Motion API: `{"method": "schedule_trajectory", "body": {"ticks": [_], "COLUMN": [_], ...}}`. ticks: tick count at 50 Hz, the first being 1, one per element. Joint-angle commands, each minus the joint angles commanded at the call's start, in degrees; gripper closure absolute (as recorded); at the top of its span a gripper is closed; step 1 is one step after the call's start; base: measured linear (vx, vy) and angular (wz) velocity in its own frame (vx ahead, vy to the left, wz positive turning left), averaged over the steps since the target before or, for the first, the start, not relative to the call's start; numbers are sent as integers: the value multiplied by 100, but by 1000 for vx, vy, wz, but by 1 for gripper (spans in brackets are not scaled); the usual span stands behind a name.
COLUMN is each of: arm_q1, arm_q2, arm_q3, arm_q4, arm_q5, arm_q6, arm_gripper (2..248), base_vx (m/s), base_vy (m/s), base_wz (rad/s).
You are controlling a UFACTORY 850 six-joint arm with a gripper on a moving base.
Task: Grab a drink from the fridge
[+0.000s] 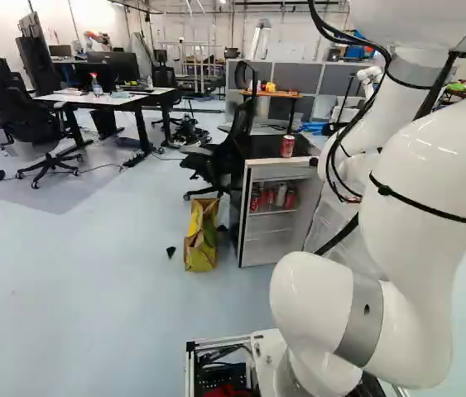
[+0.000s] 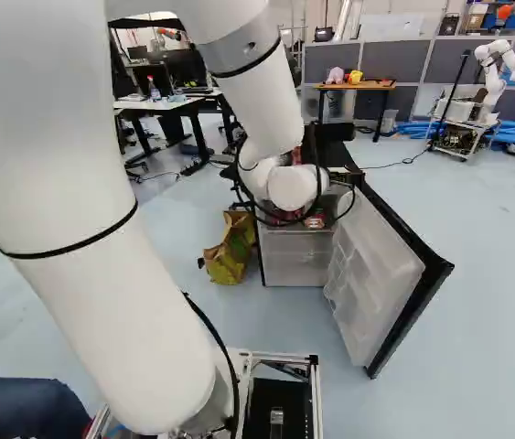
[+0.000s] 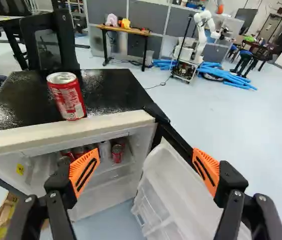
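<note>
End effector (image 3: pixel 146 152): fingers spread well apart
Fridge (image 3: pixel 35 136): door (image 3: pixel 173 200) standing open
Red can (image 3: pixel 66 96): upright on the fridge's top, near its front edge
Drink cans (image 3: pixel 116 154): several, on a shelf inside

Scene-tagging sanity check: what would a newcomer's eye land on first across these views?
The white arm, filling much of both base views. Then the small fridge ahead of it, its door wide open, a red can standing on its black top and more cans inside. In the wrist view, the open gripper stands out, its orange fingers spread wide in front of the fridge.
</note>
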Motion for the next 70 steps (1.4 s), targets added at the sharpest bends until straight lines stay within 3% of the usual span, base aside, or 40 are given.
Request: {"method": "schedule_trajectory", "body": {"ticks": [38, 70], "arm_q1": [-544, -955], "arm_q2": [-63, -217], "arm_q3": [-620, -1241], "arm_q4": [38, 688], "arm_q5": [-1377, -2073], "arm_q6": [0, 0], "arm_gripper": [3, 3], "base_vx": [0, 0], "base_vy": [0, 0], "base_wz": [0, 0]}}
